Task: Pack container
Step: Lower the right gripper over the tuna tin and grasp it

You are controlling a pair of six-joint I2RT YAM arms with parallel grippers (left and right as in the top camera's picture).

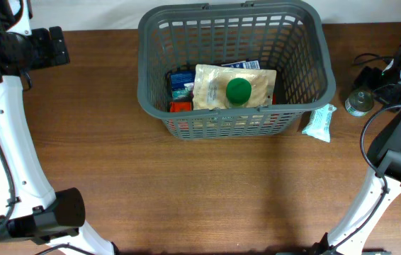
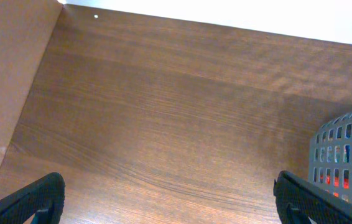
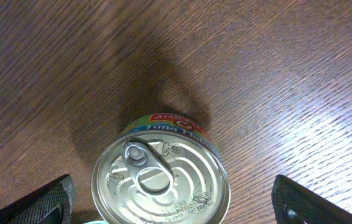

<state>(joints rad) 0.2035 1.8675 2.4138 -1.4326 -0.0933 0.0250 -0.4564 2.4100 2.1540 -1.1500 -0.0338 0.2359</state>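
As its two fingers are spread wide, one at either side of the view, nothing is grasped by the right gripper (image 3: 176,202). The tuna can (image 3: 162,182) is seen upright between the open jaws, pull-tab lid up, and is touched by neither. It is borne by the wooden table (image 3: 275,74). The left gripper (image 2: 170,202) is likewise released and is held over bare wood at the far left, with only a piece of lattice wall caught at the right edge of its view.

From overhead, the container (image 1: 146,78) is found at the far middle of the table. A pale pouch (image 1: 215,88) with a green cap (image 1: 239,90), blue packets (image 1: 181,81) and a red item (image 1: 179,106) are already packed in it. A light blue packet (image 1: 319,122) is left outside, just beside the container's near right corner, and the can is placed further right, apart from both.

The pick-up of the can is judged to be the step in hand. A descent around its wall and a firm closing would be called for next. A lift clear of the rim would then be needed before the can is released over the less crowded right part of the container.
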